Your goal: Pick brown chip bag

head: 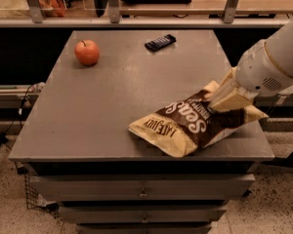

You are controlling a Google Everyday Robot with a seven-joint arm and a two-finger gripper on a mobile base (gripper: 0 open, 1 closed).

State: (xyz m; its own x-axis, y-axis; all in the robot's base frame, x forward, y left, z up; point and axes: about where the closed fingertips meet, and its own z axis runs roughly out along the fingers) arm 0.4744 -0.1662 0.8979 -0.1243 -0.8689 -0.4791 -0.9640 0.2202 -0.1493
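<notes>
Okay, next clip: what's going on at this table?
The robot's arm comes in from the right, and its gripper is down on the right-hand part of the brown chip bag. The bag lies near the front right corner of the table, with its left end resting on the surface. The gripper is closing on the bag, its fingers nearly shut. An apple and a small dark candy bar sit toward the far side, well apart from the arm.
</notes>
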